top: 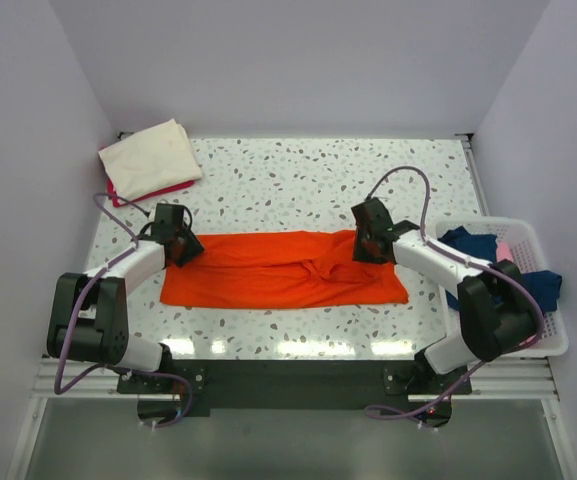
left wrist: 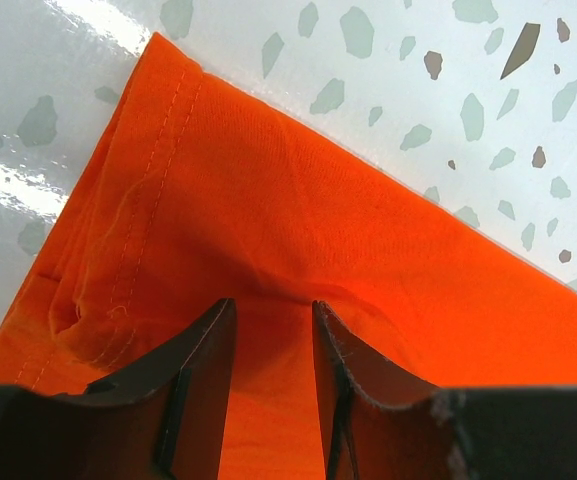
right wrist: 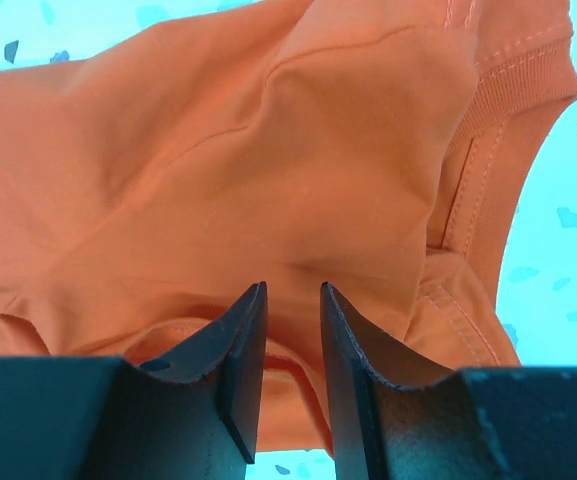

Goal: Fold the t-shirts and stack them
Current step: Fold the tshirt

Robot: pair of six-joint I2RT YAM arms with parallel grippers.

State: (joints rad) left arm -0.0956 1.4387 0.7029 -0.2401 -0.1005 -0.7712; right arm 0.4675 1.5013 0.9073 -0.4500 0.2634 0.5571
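Note:
A bright orange t-shirt (top: 283, 270) lies folded into a long strip across the near middle of the speckled table. My left gripper (top: 180, 250) is on the strip's back left corner. In the left wrist view its jaws (left wrist: 273, 305) stand apart over flat orange cloth (left wrist: 348, 220), gripping nothing. My right gripper (top: 366, 248) sits at the strip's back right end, by the rumpled collar. Its jaws (right wrist: 293, 288) are also apart above the orange cloth (right wrist: 218, 150). A folded cream t-shirt (top: 153, 155) rests on a magenta one (top: 158, 192) at the back left.
A white lattice basket (top: 508, 352) stands at the right edge, holding a navy t-shirt (top: 473, 245) and a pale pink one (top: 505, 250). Walls close in the table (top: 298, 180) on the left, back and right.

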